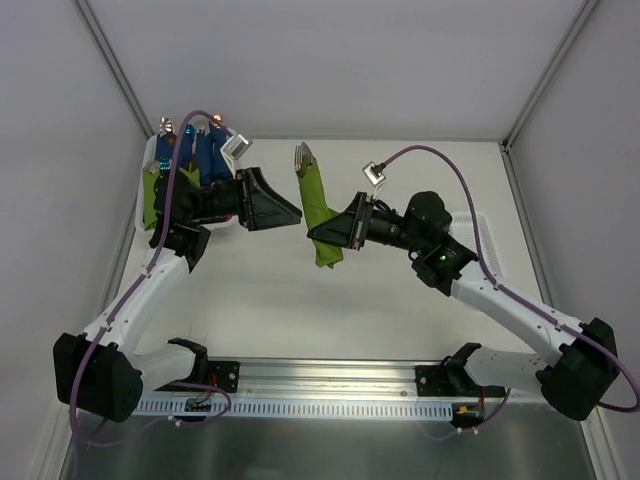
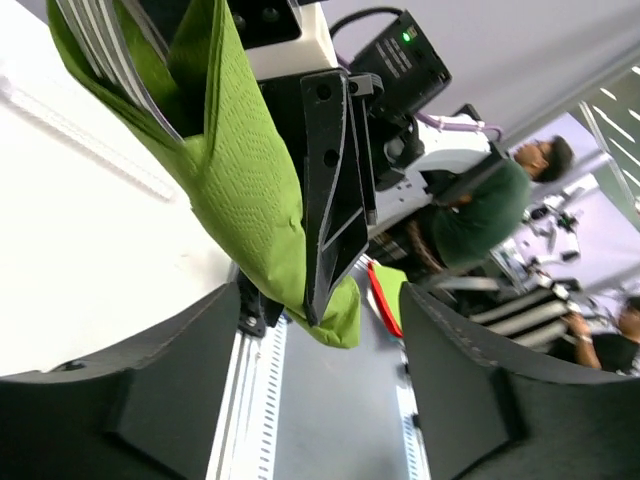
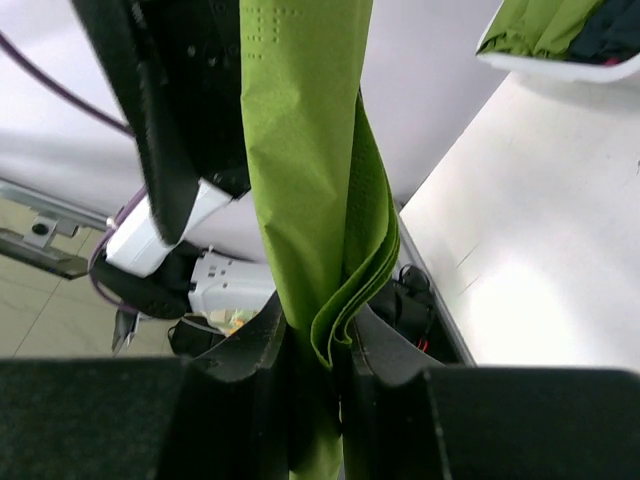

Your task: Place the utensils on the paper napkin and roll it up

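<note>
The lime-green paper napkin [image 1: 320, 212] is rolled into a slim bundle and held off the table, tilted. Silver utensil heads, one forked [image 1: 305, 157], poke out of its far end, and their handles are hidden inside. My right gripper [image 1: 336, 234] is shut on the roll's lower part; in the right wrist view the napkin [image 3: 305, 150] runs down between its fingers [image 3: 250, 350]. My left gripper [image 1: 292, 213] stands open just left of the roll, not touching it. The left wrist view shows the napkin [image 2: 250, 180] and metal utensil heads [image 2: 110, 50] beyond my wide-apart fingers [image 2: 150, 390].
A white tray [image 1: 143, 190] at the back left holds blue rolled bundles [image 1: 190, 150] and green ones. Another white tray [image 1: 478, 228] lies under the right arm. A metal rail [image 1: 330, 385] runs along the near edge, and walls enclose the table.
</note>
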